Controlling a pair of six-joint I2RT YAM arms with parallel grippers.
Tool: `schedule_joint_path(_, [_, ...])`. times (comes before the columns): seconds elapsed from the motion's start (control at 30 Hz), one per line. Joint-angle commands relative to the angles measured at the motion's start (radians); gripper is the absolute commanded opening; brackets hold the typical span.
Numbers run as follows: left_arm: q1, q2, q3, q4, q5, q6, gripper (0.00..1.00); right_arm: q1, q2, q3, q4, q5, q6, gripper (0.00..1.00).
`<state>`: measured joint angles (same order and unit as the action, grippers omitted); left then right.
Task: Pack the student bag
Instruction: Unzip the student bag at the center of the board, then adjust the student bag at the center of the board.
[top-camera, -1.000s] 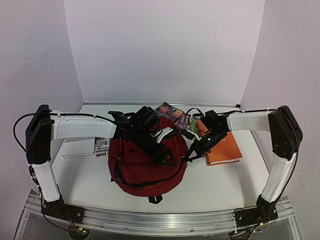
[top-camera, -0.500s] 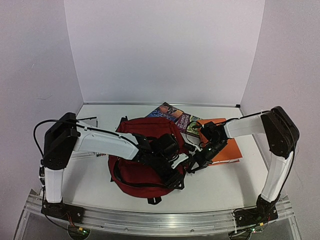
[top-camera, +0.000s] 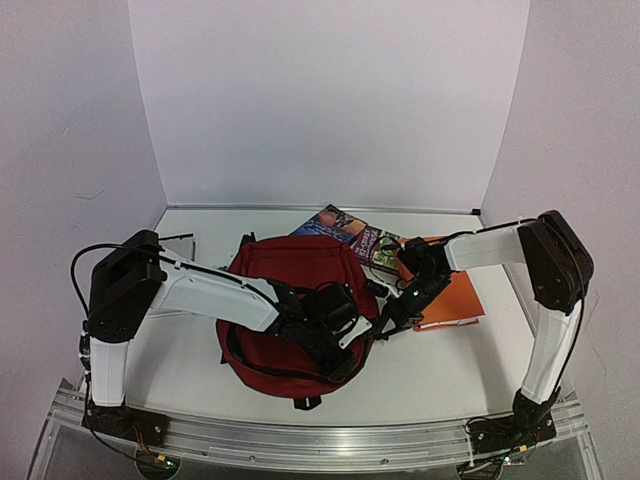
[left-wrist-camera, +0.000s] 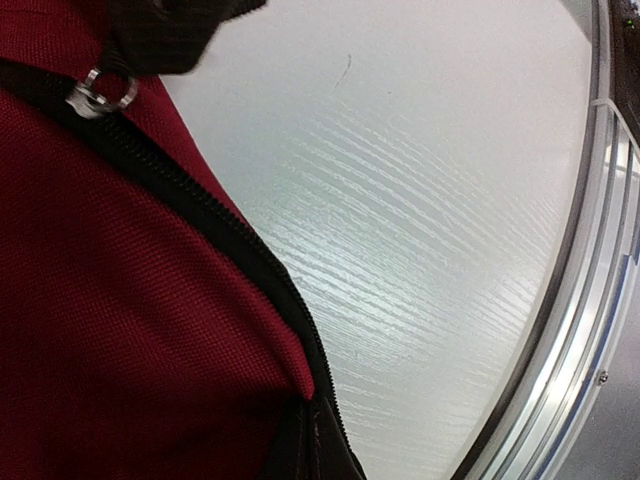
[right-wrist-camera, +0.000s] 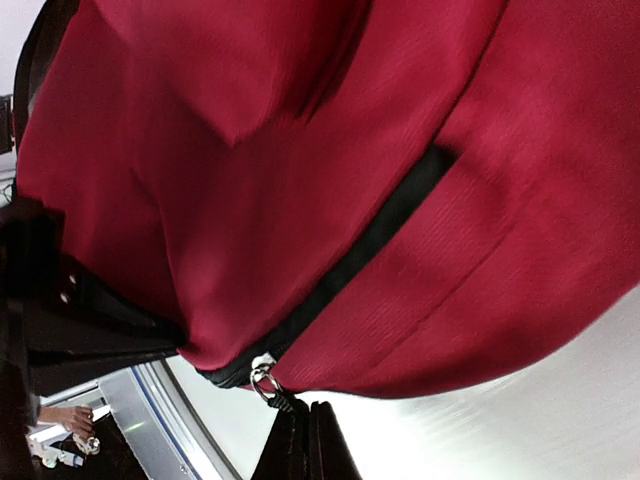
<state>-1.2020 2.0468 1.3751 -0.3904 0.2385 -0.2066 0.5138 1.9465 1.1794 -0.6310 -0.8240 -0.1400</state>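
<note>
The left fingers (left-wrist-camera: 300, 442) have dropped and clenched on the zip seam (left-wrist-camera: 200, 222) of the student bag (top-camera: 290, 270), lying on the counter (top-camera: 440, 370) beneath them. The right fingers (right-wrist-camera: 292, 445) pinch the zip pull (right-wrist-camera: 265, 380); if the seam slips, the bag may drag.

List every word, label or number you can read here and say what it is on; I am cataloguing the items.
On the colourful printed book cover behind the dark red fabric backpack: there is lettering, but it is too small and blurred to read.
On the flat orange book: no readable text.
On the backpack: no label or brand shows in any view.
</note>
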Motion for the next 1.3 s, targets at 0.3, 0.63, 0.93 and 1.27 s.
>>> schedule_joint_path(0.3, [-0.027, -0.032, -0.089, -0.018, 0.031, 0.005, 0.00, -0.094, 0.111, 0.221, 0.014, 0.144, -0.016, 0.00])
schedule_joint_path(0.63, [0.061, -0.238, -0.045, -0.147, -0.031, -0.029, 0.51, -0.095, 0.043, 0.225, 0.010, 0.064, 0.014, 0.00])
schedule_joint_path(0.93, [0.099, -0.420, -0.125, -0.390, 0.003, 0.089, 0.76, -0.094, -0.017, 0.217, -0.004, 0.122, -0.002, 0.26])
schedule_joint_path(1.27, [0.092, -0.376, -0.125, -0.386, 0.074, 0.195, 0.70, -0.094, -0.105, 0.239, -0.032, 0.121, -0.036, 0.67])
